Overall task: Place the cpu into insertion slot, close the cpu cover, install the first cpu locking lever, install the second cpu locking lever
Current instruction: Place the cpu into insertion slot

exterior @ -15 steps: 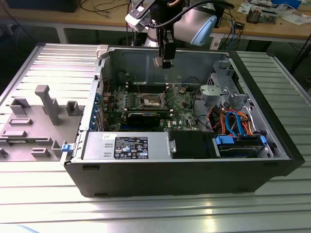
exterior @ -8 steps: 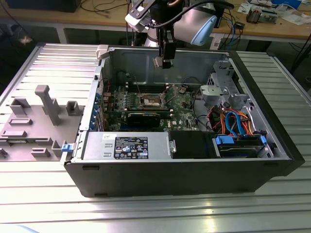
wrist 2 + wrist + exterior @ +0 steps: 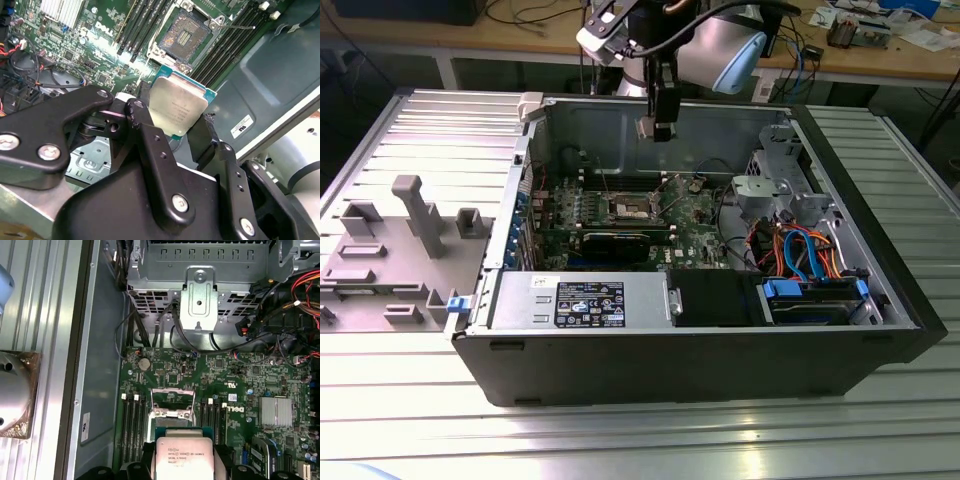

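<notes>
Ribbed metal table, with a cluttered wooden workbench behind it.

Item 1. Black two-finger gripper on the arm, hanging above the open case and well clear of the board. It is clamped on item 2, its fingers pinching opposite edges.

Item 2. The cpu, a small flat square chip with a silver-grey metal top on a green backing. It is held in the air, tilted in the second wrist view, and not yet in the socket.

Item 3. Square insertion slot, with its gold contact field bare. A thin wire lever juts out beside it.

Item 4. Silvery metal frame at the slot, which I take to be the cpu cover. Whether it is fully raised I cannot tell.

Item 5. Green motherboard, with black memory slots flanking the socket.

Item 6. Black desktop case, lying on its side with the panel off.

Item 7. Grey fixture tray, at the exterior view's left.

Handling note, in my judgement: level the chip, match its orientation to the slot, lower it straight down without sliding across the contacts, and let go only once it sits flat.

Views: the exterior view gives the gripper's height over the case. The second wrist view gives the pinch and the bare contacts. The first wrist view sets the chip in line with the slot just beyond it.
</notes>
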Available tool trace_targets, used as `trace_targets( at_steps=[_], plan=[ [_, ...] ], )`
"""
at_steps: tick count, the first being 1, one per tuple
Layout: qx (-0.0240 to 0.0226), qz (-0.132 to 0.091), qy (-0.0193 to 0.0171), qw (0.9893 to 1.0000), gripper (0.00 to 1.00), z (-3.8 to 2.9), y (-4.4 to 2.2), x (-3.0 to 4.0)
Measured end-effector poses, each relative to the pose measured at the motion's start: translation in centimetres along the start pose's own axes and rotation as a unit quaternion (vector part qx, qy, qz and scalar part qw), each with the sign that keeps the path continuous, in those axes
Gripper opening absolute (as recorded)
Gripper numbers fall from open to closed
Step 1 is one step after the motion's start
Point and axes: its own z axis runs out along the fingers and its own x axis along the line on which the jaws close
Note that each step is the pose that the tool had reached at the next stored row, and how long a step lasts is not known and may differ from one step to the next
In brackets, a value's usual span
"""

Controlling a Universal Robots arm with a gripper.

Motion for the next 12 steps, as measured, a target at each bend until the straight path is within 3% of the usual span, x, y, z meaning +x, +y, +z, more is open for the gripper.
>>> trace_targets(
  at_steps=[12],
  plan=[
    [-0.0001,0.007,-0.0006,1.0,0.54,0.35,-0.03,0.0]
  ],
)
